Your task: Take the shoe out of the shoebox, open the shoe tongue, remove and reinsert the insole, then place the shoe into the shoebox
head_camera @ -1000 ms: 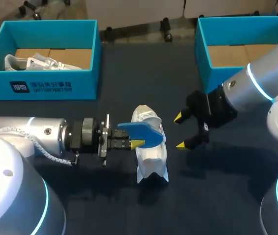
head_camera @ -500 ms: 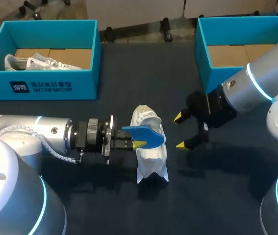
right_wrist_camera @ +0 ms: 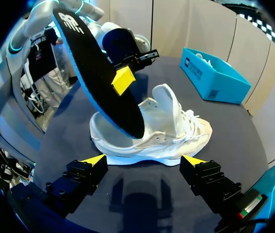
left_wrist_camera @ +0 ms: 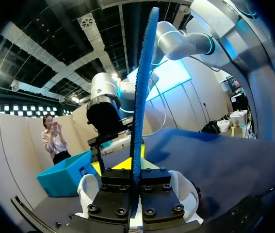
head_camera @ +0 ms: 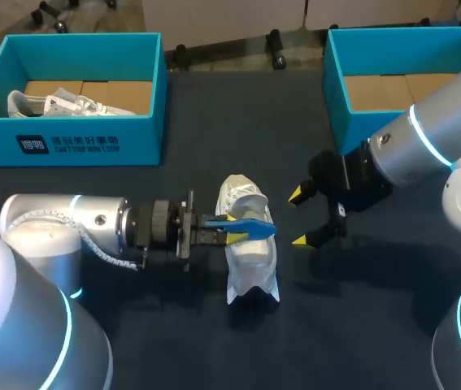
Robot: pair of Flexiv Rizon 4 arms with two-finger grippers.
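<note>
A white shoe (head_camera: 249, 252) lies on the dark table between my two grippers. My left gripper (head_camera: 228, 236) is shut on a blue insole (head_camera: 253, 227), which it holds above the shoe. In the left wrist view the insole (left_wrist_camera: 140, 92) stands edge-on between the fingers, with the shoe (left_wrist_camera: 191, 196) underneath. In the right wrist view the insole (right_wrist_camera: 98, 73) slants down, its lower end at the opening of the shoe (right_wrist_camera: 173, 138). My right gripper (head_camera: 298, 218) stands open just right of the shoe, holding nothing; its tips (right_wrist_camera: 143, 160) face the shoe's side.
A teal shoebox (head_camera: 84, 145) at the back left holds another white shoe (head_camera: 51, 103). A second teal shoebox (head_camera: 333, 89) stands at the back right, behind my right arm, with only its cardboard floor showing. The left box (right_wrist_camera: 215, 77) also shows beyond the shoe.
My left arm has pushed a little to the right and rolled its wrist, turning the insole from flat-on to nearly edge-on over the shoe. The right arm and shoe have not moved.
</note>
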